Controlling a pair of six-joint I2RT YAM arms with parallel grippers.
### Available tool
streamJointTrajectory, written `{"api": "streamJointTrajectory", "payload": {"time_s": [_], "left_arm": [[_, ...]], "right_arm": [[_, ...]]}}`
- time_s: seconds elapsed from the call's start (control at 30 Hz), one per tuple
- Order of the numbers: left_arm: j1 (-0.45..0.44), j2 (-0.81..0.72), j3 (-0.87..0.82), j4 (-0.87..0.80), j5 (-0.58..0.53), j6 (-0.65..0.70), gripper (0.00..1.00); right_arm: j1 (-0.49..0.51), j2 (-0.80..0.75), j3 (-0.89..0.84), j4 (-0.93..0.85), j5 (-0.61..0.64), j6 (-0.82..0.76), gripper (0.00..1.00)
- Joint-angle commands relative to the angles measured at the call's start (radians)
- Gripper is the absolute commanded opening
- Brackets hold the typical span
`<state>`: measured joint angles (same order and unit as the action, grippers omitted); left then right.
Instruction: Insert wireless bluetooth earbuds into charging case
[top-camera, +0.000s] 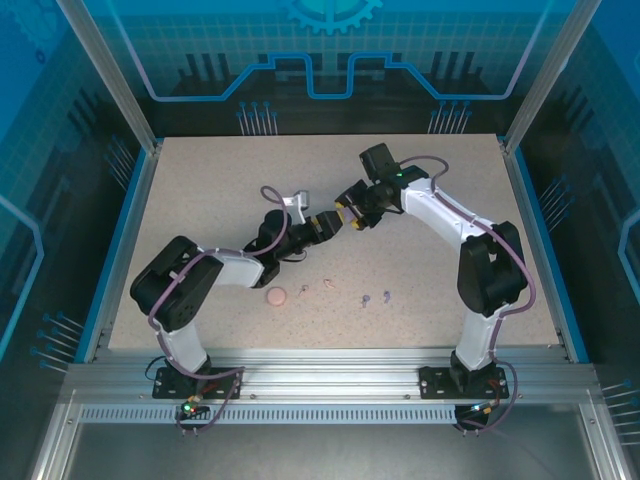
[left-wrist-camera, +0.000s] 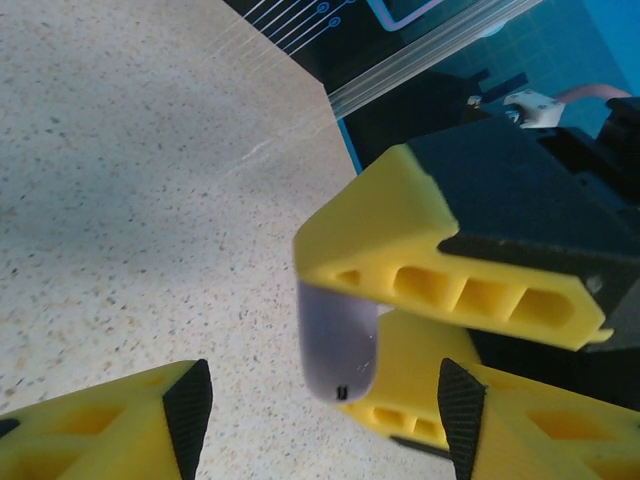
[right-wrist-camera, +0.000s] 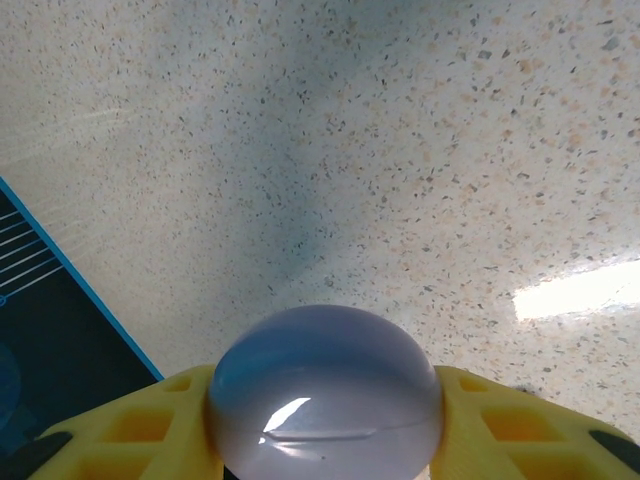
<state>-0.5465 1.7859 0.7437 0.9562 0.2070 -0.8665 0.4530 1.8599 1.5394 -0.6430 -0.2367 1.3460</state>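
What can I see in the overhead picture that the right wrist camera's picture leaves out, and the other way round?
Overhead adds: both arms, the left gripper facing the right gripper mid-table, a pink round case, and two pink earbuds and two purple earbuds lying loose nearer the arm bases.
Right wrist adds: a close look at the lavender case, glossy and domed, squeezed between yellow fingers.
Both share: the speckled table and the right gripper.

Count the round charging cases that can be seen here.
2. A pink case lies on the table beside the left arm; a lavender case is held between the right fingers. Another may be hidden under the arms.
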Motion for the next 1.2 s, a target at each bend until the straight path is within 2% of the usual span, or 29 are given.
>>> {"api": "streamJointTrajectory", "payload": {"time_s": [0.0, 0.4, 0.63, 1.17], "left_arm": [[-0.014, 0.026, 0.042, 0.051, 0.003, -0.013, 0.63], [-0.038, 0.07, 0.068, 0.082, -0.042, -0.025, 0.49], [-0.043, 0.082, 0.067, 0.1, -0.067, -0.037, 0.37], [-0.076, 0.105, 0.043, 0.186, -0.179, -0.08, 0.3]], "right_arm": [[0.015, -0.033, -0.011, 0.01, -0.019, 0.021, 0.47], [0.021, -0.049, -0.029, 0.026, -0.025, 0.03, 0.47], [0.019, -0.051, -0.038, 0.031, -0.023, 0.035, 0.47], [0.023, -0.066, -0.06, 0.053, -0.024, 0.073, 0.47]]}}
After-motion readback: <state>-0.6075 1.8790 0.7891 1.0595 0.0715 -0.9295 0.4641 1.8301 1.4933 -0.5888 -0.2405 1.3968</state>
